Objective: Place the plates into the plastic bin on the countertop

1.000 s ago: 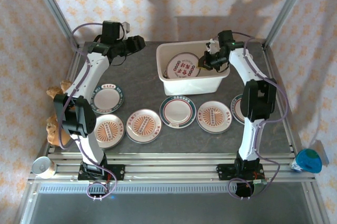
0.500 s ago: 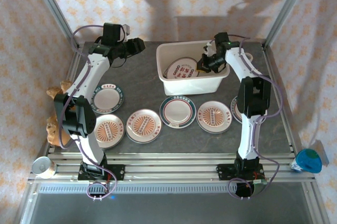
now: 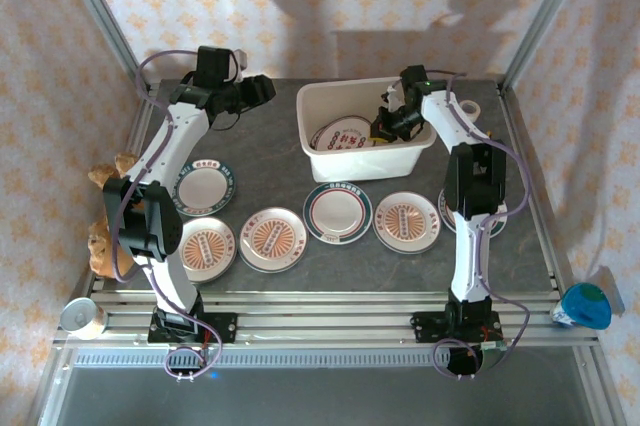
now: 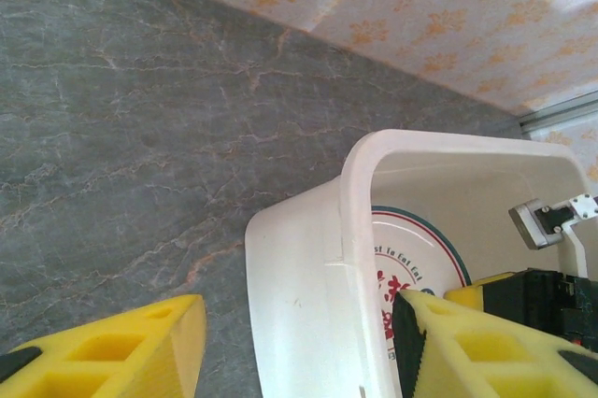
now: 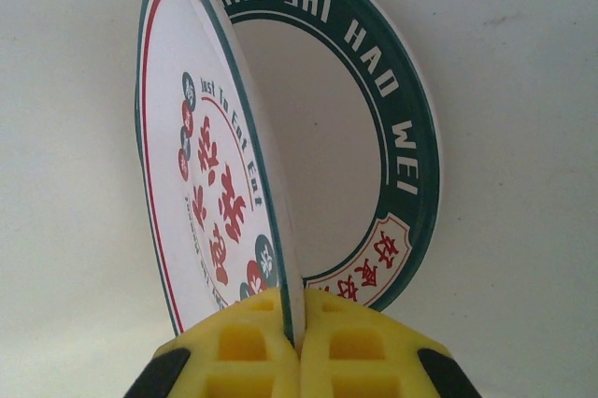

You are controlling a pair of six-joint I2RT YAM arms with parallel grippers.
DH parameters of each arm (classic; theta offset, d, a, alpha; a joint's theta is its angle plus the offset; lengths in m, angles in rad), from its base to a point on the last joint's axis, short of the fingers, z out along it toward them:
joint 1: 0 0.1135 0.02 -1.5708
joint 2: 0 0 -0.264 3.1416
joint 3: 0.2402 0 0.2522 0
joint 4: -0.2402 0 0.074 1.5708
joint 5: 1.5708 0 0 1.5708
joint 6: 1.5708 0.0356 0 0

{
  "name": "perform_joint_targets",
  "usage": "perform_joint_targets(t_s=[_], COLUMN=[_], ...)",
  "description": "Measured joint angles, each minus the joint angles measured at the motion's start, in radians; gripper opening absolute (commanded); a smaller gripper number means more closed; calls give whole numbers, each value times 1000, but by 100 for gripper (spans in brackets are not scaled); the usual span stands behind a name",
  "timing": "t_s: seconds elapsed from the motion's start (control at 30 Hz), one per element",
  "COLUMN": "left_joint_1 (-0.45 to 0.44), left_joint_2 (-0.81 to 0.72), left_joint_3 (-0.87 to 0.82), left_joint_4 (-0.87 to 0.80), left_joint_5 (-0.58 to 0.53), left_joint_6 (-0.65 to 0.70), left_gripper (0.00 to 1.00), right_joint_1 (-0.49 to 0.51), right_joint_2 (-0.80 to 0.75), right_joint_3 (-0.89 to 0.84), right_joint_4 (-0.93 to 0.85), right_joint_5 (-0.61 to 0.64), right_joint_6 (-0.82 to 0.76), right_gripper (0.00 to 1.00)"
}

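Note:
The white plastic bin (image 3: 322,98) stands at the back middle of the dark countertop (image 3: 260,151). My right gripper (image 3: 387,124) reaches into it, shut on the edge of a plate (image 5: 201,164) with red print that stands tilted on its rim. Behind it a teal-rimmed plate (image 5: 411,136) lies on the bin floor. My left gripper (image 3: 256,89) hovers open just left of the bin, whose corner (image 4: 350,220) shows between its yellow fingers (image 4: 131,347). Several plates lie in front: (image 3: 205,186), (image 3: 208,246), (image 3: 272,238), (image 3: 338,210), (image 3: 406,221).
One more plate (image 3: 452,208) lies partly under my right arm. A white tape roll (image 3: 467,108) sits to the right of the bin. Aluminium posts frame the back corners. A metal tin (image 3: 80,316) and a blue object (image 3: 585,304) rest off the countertop's front corners.
My right gripper has lowered the plate deeper into the bin, and the arm's elbow has swung left. The left arm has hardly moved.

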Motion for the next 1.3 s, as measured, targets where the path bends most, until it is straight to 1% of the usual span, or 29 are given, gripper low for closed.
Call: perform_joint_targets(t_s=[0.2,0.33,0.7,0.93,1.1,1.3], left_joint_1=[0,0,0,0,0,0], left_joint_2=[0,0,8,15,15,15], left_joint_3=[-3,-3,-3,-3,-6,-46], left_joint_4=[-4,-10,-37,-64,-90,-101], left_joint_5=[-2,-2,-3,-3,-2,-2], left_joint_6=[11,18,38,57,84,116], left_gripper=[56,56,56,56,56,56], right_joint_1=[2,4,11,15,22,26], right_joint_2=[16,32,34,23,-27,-89], right_joint_3=[15,16,16,16,16,16], right_joint_4=[-16,-23,-50,-50,-49,-53], right_joint_5=[23,42,87,133,182,247], right_joint_6=[-1,0,6,13,16,21], right_gripper=[7,13,43,60,65,68])
